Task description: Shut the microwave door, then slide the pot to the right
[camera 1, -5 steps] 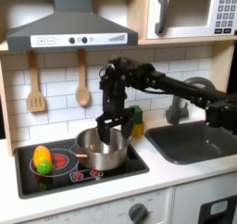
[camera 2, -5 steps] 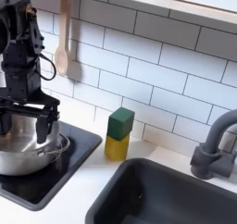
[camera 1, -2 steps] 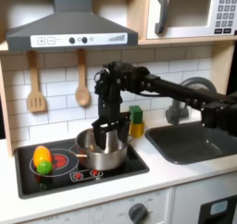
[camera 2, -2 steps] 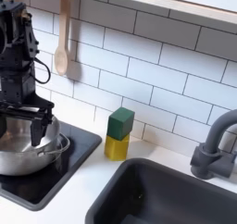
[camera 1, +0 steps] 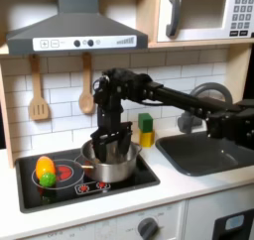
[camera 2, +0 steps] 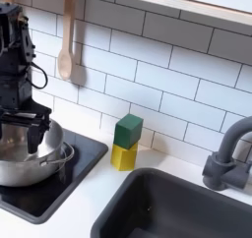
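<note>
Moved leftward, pincer reaches into the shiny shallow pot.

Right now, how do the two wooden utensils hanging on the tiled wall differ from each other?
In the first exterior view, the spatula hangs further left, and the spoon hangs nearer the robot arm. The spatula has a flat, wide head with slots; the spoon has a rounded, solid bowl. The spatula's head reaches a bit lower on the wall than the spoon's. Both are light wood and hang upright, heads down, under the hood.
</note>
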Robot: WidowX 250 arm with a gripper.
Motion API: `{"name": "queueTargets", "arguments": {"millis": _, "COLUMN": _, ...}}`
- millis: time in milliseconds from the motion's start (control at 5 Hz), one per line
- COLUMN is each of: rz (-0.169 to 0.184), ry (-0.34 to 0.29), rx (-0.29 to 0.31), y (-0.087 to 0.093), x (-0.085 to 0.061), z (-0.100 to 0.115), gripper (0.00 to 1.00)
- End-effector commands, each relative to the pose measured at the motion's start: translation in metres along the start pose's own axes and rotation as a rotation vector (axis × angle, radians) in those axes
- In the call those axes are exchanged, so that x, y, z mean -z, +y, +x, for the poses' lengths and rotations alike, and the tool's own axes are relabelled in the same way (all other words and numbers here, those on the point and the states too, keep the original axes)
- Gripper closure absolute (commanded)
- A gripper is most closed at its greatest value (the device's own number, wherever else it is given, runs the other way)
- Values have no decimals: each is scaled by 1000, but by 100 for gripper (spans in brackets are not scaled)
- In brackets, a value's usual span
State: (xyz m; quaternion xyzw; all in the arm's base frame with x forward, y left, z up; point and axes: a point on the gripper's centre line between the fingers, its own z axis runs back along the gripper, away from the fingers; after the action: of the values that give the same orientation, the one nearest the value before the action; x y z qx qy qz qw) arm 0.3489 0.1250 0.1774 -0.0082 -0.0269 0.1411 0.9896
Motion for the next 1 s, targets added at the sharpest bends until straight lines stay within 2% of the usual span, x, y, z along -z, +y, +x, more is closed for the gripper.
{"name": "queueTargets", "arguments": {"millis": 0, "rz": 16, "ry": 3, "rx": -44, "y": 10, "x": 1, "z": 10, "gripper": 0}}
{"name": "queueTargets", "arguments": {"millis": 400, "rz": 26, "ry": 9, "rx": -105, "y": 24, "x": 0, "z": 16, "gripper": 0}}
{"name": "queueTargets", "arguments": {"millis": 800, "rz": 33, "ry": -18, "rx": -146, "y": 32, "x": -5, "z": 26, "gripper": 0}}
